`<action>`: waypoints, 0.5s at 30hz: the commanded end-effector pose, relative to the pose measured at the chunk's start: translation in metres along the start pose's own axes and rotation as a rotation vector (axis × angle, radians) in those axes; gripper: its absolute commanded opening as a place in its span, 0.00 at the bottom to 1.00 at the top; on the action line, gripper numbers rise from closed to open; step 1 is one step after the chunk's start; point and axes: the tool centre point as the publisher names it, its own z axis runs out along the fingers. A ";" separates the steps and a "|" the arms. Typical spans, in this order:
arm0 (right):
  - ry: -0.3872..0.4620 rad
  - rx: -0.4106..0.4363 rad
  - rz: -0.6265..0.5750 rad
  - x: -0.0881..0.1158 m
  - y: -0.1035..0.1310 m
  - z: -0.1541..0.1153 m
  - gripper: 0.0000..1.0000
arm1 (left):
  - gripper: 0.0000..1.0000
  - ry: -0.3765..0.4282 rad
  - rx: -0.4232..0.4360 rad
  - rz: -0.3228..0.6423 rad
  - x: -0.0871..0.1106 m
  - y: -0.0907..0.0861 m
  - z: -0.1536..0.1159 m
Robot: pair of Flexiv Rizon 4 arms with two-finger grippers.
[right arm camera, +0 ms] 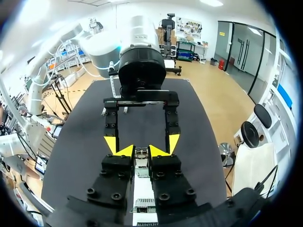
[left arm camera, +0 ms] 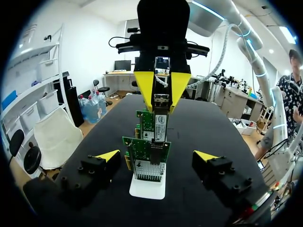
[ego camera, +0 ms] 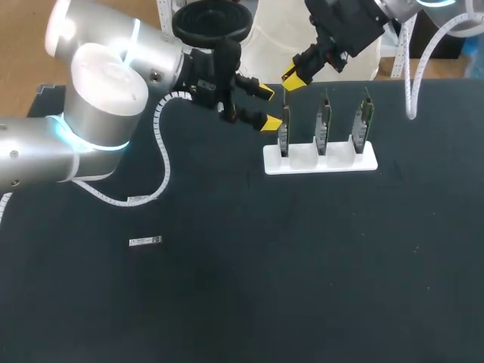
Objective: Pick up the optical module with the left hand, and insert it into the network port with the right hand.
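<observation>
While our right gripper [right arm camera: 141, 151] pinches the optical module [left arm camera: 161, 100] above the white stand [ego camera: 318, 160], our left gripper [ego camera: 268, 107] hangs spread beside it.

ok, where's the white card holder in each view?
Head view: white holder right of centre on the table, three cards upright in it.
Left wrist view: holder seen end-on, ahead of the open left gripper.
Right wrist view: holder shows as a white strip under the right gripper.
Shared landmark: the right gripper, shut on the optical module, above the holder's end.
</observation>
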 end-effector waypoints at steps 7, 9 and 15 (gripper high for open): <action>-0.004 0.006 -0.002 0.001 -0.001 0.002 0.00 | 1.00 0.005 0.001 -0.002 -0.001 0.000 0.000; -0.006 0.010 -0.005 0.000 -0.001 0.001 0.00 | 1.00 0.005 0.001 -0.002 -0.001 0.000 0.000; -0.010 0.015 -0.004 0.000 -0.001 0.000 0.00 | 1.00 0.005 0.001 -0.002 -0.001 0.000 0.000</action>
